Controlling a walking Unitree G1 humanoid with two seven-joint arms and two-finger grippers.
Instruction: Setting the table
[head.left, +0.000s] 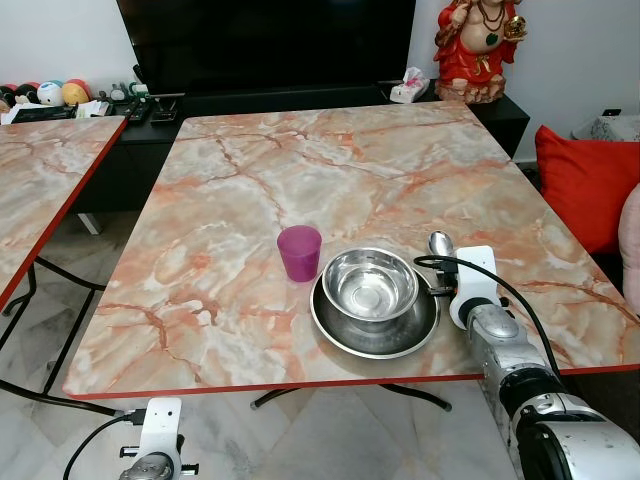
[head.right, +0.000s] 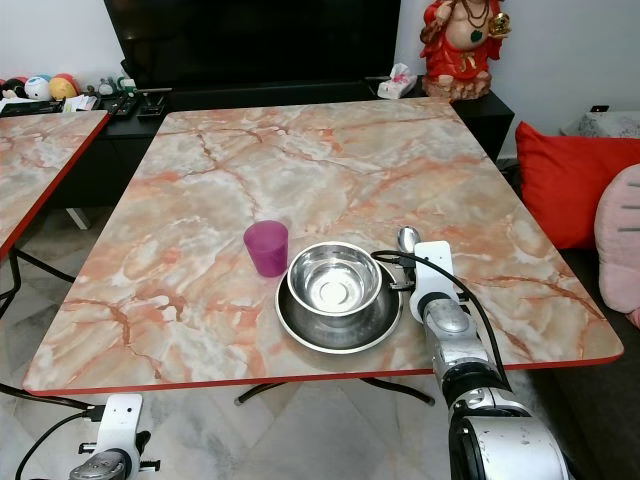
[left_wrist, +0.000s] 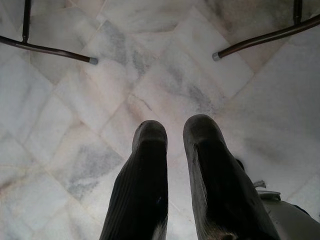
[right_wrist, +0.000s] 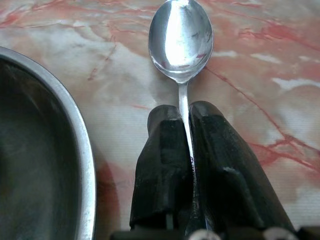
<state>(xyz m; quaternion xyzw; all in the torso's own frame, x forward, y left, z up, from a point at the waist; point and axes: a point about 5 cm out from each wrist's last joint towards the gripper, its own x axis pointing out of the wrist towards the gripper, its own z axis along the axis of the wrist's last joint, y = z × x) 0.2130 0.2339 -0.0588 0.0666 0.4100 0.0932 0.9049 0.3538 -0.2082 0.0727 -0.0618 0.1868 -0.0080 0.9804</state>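
Spoon (right_wrist: 180, 37): on the marble table (head.left: 250, 180), just right of the plate, bowl end pointing away from the robot.
Right gripper (right_wrist: 185, 117): fingers pinched tight on the spoon's handle, low over the tabletop.
Plate (head.left: 345, 335): steel, near the front edge, steel bowl (head.left: 369, 283) sitting in it.
Cup (head.left: 299, 252): purple, upright, just left of the bowl.
Left gripper (left_wrist: 175, 132): hanging over the floor tiles, fingers a narrow gap apart, holding nothing.

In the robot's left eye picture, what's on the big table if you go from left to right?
Purple cup → steel bowl sitting in the steel plate → spoon, held in the right gripper.
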